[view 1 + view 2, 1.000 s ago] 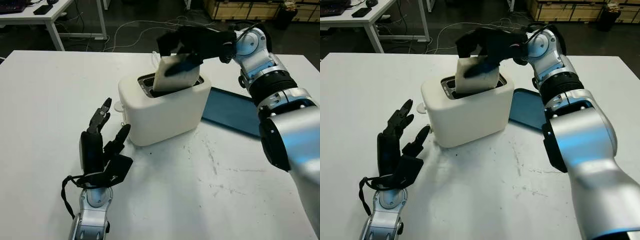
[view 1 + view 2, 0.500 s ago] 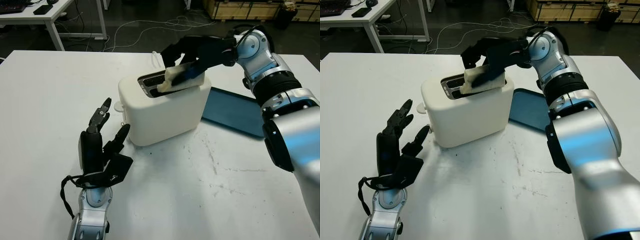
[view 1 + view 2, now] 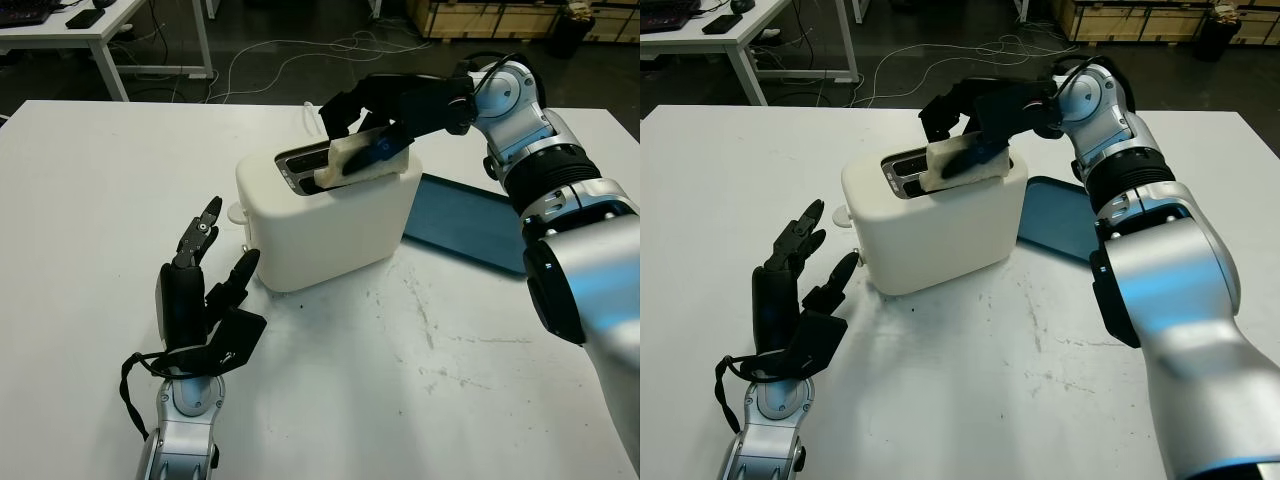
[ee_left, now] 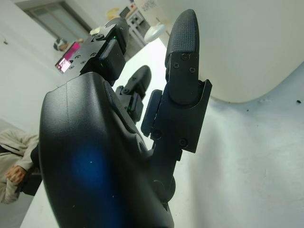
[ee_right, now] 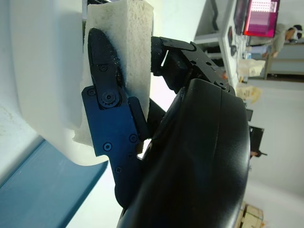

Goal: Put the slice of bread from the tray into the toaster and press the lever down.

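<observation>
A white toaster (image 3: pixel 325 218) stands mid-table with two slots on top. A pale slice of bread (image 3: pixel 352 160) lies tilted over the nearer slot, its lower edge down in the slot mouth. My right hand (image 3: pixel 385 105) reaches in from the right above the toaster and is shut on the bread (image 5: pixel 129 42), thumb on one face and fingers behind it. The blue tray (image 3: pixel 468 222) lies flat to the right of the toaster. My left hand (image 3: pixel 200 290) is open, held above the table just left of the toaster's front corner. A small white lever knob (image 3: pixel 237 212) sticks out of the toaster's left end.
The white table (image 3: pixel 420 380) has free room in front and to the left. Cables run over the dark floor behind the table. Another white desk (image 3: pixel 90 30) stands at the back left. A seated person (image 4: pixel 14 159) is in the background of the left wrist view.
The bread went from nearly upright above the toaster to leaning low across the slot, and my right hand came down with it. The left hand stayed where it was.
</observation>
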